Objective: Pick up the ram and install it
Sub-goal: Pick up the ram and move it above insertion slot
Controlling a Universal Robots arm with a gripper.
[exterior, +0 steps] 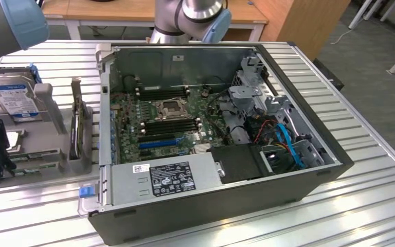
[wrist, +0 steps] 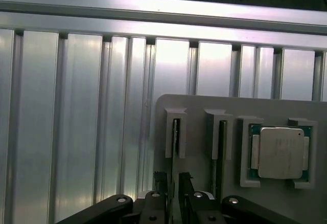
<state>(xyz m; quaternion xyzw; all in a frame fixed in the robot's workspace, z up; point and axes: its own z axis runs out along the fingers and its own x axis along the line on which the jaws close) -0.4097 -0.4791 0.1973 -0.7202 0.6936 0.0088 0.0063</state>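
Up close in the wrist view, the gripper [wrist: 172, 177] has its two dark fingers [wrist: 185, 183] parted by a narrow gap, released and clamping nothing. The ram [wrist: 176, 132] stands on edge in a slot of a grey holder block [wrist: 199, 106], just ahead of the fingertips. Its thin top edge runs in line with the gap between them. Whether the tips already touch the stick cannot be told.

A second stick [wrist: 222, 147] stands on edge in the neighbouring slot of the same block, parallel to the first. Beyond that slot, a square silver processor chip [wrist: 278, 152] lies flat in its own corner-clipped pocket. The block rests on a ribbed aluminium table [wrist: 76, 132].

In the exterior view, the open computer case [exterior: 300, 190] lies on its side in the middle of the table, its motherboard [exterior: 163, 118] exposed. A hard drive [exterior: 9, 95] sits on the fixtures at the exterior view's left, beside the case.
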